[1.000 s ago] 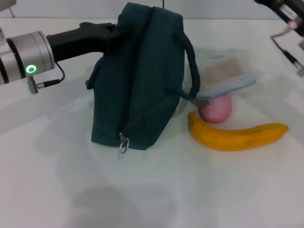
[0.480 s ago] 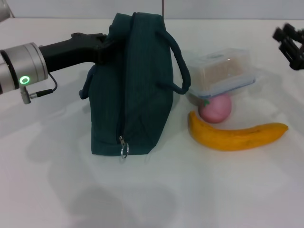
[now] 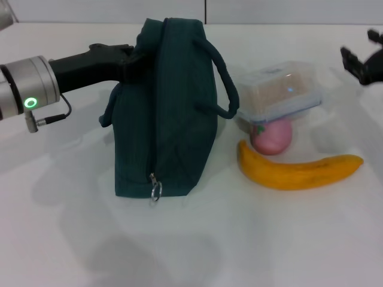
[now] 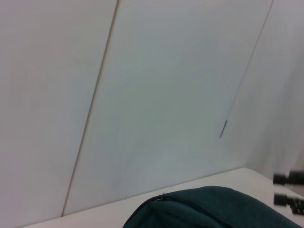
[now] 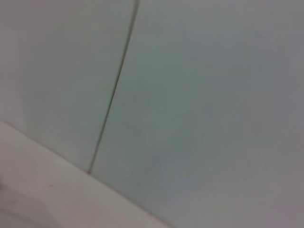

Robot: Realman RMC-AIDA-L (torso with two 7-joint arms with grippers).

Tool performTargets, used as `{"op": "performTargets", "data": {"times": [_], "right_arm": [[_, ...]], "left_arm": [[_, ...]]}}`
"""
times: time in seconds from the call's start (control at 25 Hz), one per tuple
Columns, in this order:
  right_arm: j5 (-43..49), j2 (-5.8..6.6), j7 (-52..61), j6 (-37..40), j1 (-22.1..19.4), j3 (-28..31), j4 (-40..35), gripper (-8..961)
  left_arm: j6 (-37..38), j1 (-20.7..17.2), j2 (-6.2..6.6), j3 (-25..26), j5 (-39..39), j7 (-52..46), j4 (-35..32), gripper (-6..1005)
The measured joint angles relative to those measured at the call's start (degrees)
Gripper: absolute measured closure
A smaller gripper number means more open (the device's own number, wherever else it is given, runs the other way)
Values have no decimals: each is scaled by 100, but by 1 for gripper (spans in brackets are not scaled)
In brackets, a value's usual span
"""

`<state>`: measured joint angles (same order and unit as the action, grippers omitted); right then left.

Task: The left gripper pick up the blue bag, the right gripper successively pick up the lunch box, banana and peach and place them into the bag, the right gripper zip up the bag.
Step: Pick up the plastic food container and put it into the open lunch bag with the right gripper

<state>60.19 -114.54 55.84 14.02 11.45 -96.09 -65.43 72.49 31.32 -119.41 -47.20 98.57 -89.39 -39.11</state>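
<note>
The blue bag stands upright on the white worktop, a little to the nine o'clock side of centre in the head view, its zipper pull ring hanging at the near lower edge. The left gripper reaches in from nine o'clock and meets the bag's upper far side; it seems to be grasping the fabric or a handle there, though its fingers are hidden behind the bag, so I cannot tell for certain.

None of the three items is in the bag. The lunch box, a clear tub with a blue-rimmed lid and something pale brown inside, rests on the worktop just behind the peach at about three o'clock from the bag. The banana lies just in front of the peach, at four o'clock from the bag.

The right gripper hangs at the head view's two o'clock edge, well apart from the lunch box, holding nothing; its fingers are apart, though whether they are still moving cannot be told.

Judging from this, only the bag pickup is under way. The bag looks closed along its top, and all three placements and the zipping remain.
</note>
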Motion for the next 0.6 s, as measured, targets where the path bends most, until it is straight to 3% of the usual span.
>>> {"op": "performTargets", "data": {"times": [0.12, 0.2, 0.36, 0.6], "right_arm": [[70, 0, 97, -910, -126, -555, -812, 450], [-268, 2, 133, -1027, -171, -656, -1134, 398], [-760, 57, 56, -990, -208, -787, -1421, 399], [-972, 74, -235, -1746, -257, -907, -1769, 400]], "left_arm": [[-15, -16, 5, -1, 4, 1, 0, 898], [-32, 4, 4, -7, 9, 1, 24, 898], [-48, 36, 8, -23, 22, 0, 66, 898], [-64, 35, 3, -26, 83, 1, 98, 898]]}}
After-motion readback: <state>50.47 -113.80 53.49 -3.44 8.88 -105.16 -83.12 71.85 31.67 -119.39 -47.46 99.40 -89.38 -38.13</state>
